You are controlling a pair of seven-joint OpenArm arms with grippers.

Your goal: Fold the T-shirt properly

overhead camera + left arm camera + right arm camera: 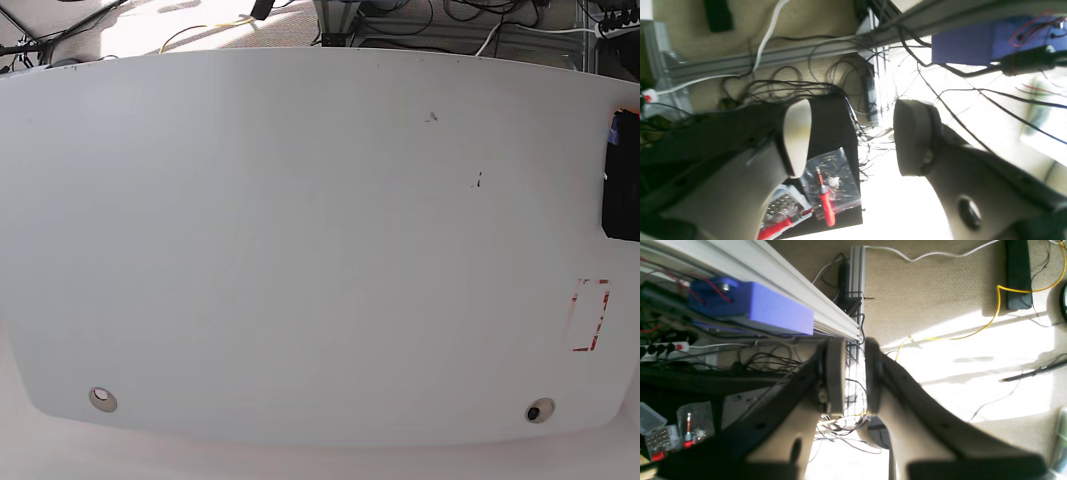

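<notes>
In the base view a black cloth thing [624,185], apparently the T-shirt, shows only at the right edge of the white table [300,250]. The frame cuts it off, with a bit of blue at its top. Neither arm appears in that view. My left gripper [855,106] is partly open with nothing between its fingers, and looks down at carpet and cables. My right gripper [853,343] has its pads a narrow gap apart. It holds nothing and faces the floor beside the frame.
A red rectangular marking [590,315] lies near the table's right edge. Below are an aluminium rail [790,55], tangled cables, a blue box [773,311], a bag with a red-handled screwdriver [825,200] and a yellow cable [997,306] on the carpet.
</notes>
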